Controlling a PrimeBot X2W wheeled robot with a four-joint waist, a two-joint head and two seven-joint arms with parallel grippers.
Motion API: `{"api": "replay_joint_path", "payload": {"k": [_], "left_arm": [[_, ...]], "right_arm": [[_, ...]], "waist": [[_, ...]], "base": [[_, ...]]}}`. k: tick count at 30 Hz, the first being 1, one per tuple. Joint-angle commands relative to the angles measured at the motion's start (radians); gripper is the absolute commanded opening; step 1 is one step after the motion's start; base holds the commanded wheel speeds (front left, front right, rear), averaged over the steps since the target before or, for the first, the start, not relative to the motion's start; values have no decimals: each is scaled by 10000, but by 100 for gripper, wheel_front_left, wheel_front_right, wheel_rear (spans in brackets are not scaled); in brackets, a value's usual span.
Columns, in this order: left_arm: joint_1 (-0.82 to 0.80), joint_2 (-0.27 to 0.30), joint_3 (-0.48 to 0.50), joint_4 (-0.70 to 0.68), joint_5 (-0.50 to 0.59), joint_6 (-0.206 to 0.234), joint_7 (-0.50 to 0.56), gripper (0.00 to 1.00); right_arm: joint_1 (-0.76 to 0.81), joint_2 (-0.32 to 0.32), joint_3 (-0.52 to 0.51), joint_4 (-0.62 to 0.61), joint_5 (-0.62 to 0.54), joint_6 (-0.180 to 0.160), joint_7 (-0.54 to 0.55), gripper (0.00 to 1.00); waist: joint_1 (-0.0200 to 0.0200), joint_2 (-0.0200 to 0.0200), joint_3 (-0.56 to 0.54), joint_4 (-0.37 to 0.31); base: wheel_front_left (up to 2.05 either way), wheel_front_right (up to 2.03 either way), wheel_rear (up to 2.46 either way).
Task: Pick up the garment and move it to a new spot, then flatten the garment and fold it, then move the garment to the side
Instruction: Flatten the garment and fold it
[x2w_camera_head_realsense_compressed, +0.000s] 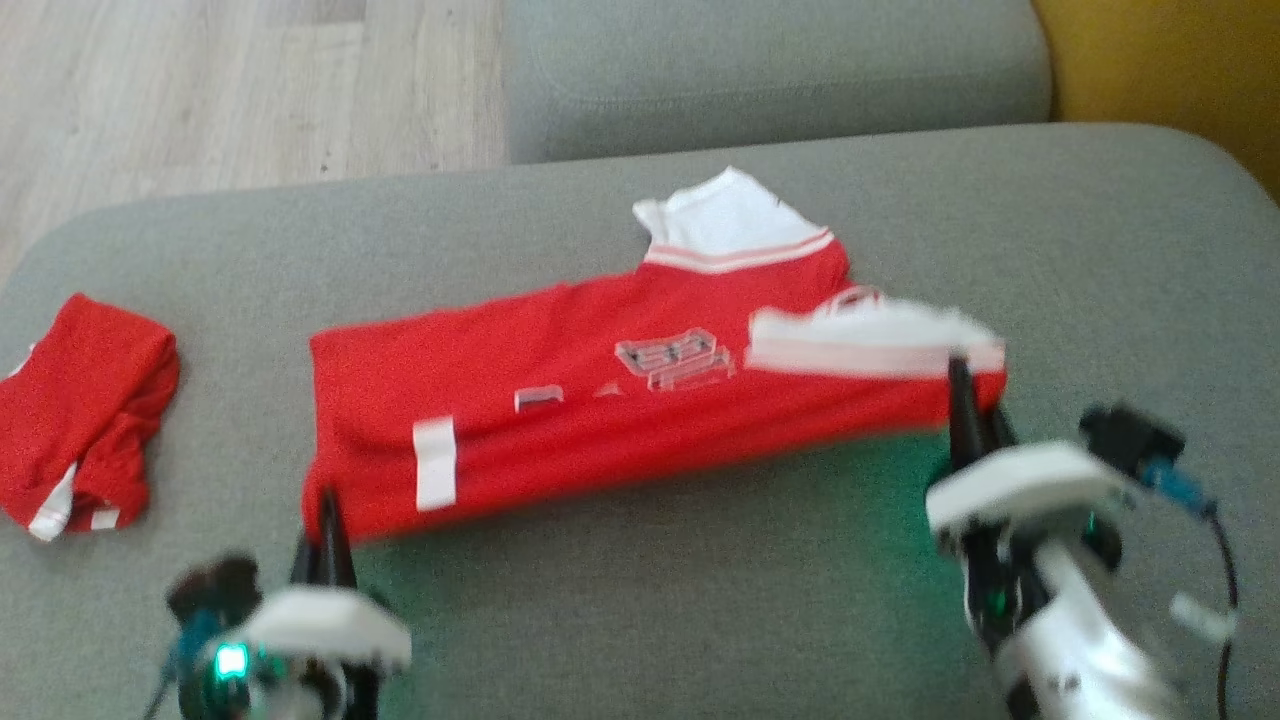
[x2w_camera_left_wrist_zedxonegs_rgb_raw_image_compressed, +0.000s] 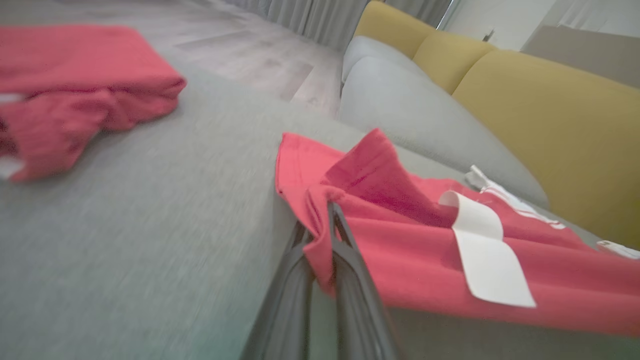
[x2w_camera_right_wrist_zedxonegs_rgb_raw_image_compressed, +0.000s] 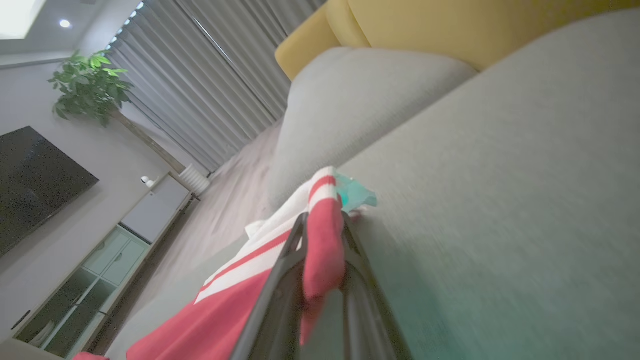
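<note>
At the far left of the grey cushion (x2w_camera_head_realsense_compressed: 700, 620) lies a folded red piece (x2w_camera_head_realsense_compressed: 85, 400), well apart from the work. Next comes the left gripper (x2w_camera_head_realsense_compressed: 328, 508), its two dark fingers clenched on the near left corner of the garment (x2w_camera_head_realsense_compressed: 600, 420). The left wrist view shows red cloth bunched and nipped between the fingers, the corner raised a little off the cushion.

The garment itself, a red shirt with a white patch (x2w_camera_head_realsense_compressed: 434, 462) near its hem, stretches across the middle of the cushion, mostly flat, its collar end to the right. There the right gripper (x2w_camera_head_realsense_compressed: 962, 385) grasps the near edge just below the white sleeve (x2w_camera_head_realsense_compressed: 870, 340). In the right wrist view a strip of red cloth is pinched between its fingers. Beyond it, at the upper right, sits a yellow cushion (x2w_camera_head_realsense_compressed: 1160, 60).

This looks like the flattening step: both near corners are held, and the cloth between them hangs fairly taut. The next move probably calls for both arms to open their grippers together, letting the near edge go where it is
</note>
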Motion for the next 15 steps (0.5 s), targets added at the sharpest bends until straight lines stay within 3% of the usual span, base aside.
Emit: {"api": "replay_joint_path", "payload": {"k": [1,6,7,8,9,15], "left_arm": [[111,229,307,-73,-238,31,-51,0],[969,226,-364,274,-850,219,-51,0],[1039,226,-474,252,-877,300,-51,18],[1084,226,-556,201,-868,395,-51,53],[1113,225,-619,143,-869,471,-51,100],[830,226,-466,-1107,211,1123,-51,100]], "right_arm": [[191,-96,217,-198,149,65,3,0],[1210,-285,435,-10,222,65,-11,0],[1305,-314,462,28,181,65,-33,19],[1358,-339,496,43,115,65,-62,100],[1379,-355,505,50,46,65,-94,100],[931,-571,145,-491,-1173,65,-249,100]], "waist": [[3,0,-163,-22],[3,0,-60,26],[3,0,-11,30],[3,0,32,34],[3,0,81,34],[3,0,522,35]], "base": [[0,0,0],[0,0,0],[0,0,0],[0,0,0],[0,0,0],[0,0,0]]}}
